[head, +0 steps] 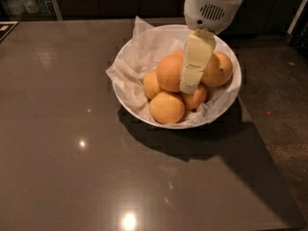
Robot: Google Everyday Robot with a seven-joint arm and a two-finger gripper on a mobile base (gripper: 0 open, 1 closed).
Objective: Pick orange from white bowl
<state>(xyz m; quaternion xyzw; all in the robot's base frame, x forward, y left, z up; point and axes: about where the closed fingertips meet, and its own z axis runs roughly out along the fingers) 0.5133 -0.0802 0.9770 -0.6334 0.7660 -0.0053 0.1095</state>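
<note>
The white bowl [228,101] stands on the dark table, lined with crumpled white paper [134,64] and holding several oranges. The orange [168,74], large with plain skin, lies on top in the middle. An equally large orange with a small dark dot [219,69] lies to its right. Smaller oranges sit at the front [166,108], the left [151,84] and under the gripper [196,99]. My gripper [190,86] hangs above the bowl, over the right side of the plain orange, between the two large ones, and hides part of it.
The glossy dark table [72,143] stretches left and in front of the bowl. Its right edge runs just past the bowl, with speckled floor [284,114] beyond. Bottles [29,1] stand far back left.
</note>
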